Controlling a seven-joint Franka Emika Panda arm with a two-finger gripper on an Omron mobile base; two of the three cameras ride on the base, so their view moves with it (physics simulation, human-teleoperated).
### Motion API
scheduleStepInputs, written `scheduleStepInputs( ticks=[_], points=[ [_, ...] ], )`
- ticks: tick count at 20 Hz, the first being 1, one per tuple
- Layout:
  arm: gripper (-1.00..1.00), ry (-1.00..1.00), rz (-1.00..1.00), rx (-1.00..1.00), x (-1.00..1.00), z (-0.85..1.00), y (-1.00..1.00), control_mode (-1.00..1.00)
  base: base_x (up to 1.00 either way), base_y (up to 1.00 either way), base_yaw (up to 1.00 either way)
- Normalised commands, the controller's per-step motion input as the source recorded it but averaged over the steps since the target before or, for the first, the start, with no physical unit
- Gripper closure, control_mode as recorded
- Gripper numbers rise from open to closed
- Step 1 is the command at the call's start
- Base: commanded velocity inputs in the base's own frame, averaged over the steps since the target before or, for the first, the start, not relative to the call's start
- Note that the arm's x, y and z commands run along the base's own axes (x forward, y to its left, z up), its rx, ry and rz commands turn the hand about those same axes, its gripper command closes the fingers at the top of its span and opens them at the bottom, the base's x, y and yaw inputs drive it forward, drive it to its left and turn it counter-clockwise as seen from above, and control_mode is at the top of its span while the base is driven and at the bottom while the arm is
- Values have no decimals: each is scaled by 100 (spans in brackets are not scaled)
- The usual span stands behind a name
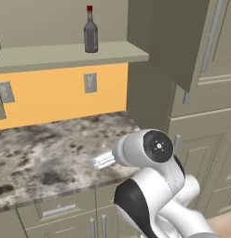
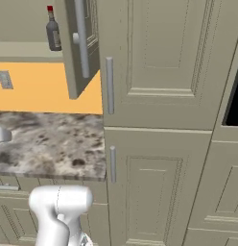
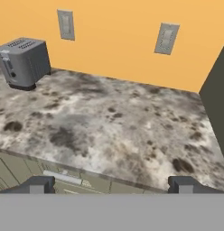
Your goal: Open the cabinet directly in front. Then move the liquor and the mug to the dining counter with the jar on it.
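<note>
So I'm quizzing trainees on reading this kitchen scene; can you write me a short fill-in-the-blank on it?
1. The cabinet door stands ____.
2. The liquor has a ____ cap.
3. The gripper, with nothing between its fingertips, is ____.
4. The grey appliance on the worktop beside the orange wall is a ____.

Missing words: open; red; open; toaster
</note>
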Motion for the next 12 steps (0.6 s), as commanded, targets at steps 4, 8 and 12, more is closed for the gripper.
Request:
scheduleStepInputs(
  ticks=[4,8,12],
  points=[
    [-100,0,0,0,0,0,0,100,12,0,-9],
    [-100,0,0,0,0,0,0,100,77,0,-8],
    [-100,0,0,0,0,0,0,100,13,0,0]
  ],
)
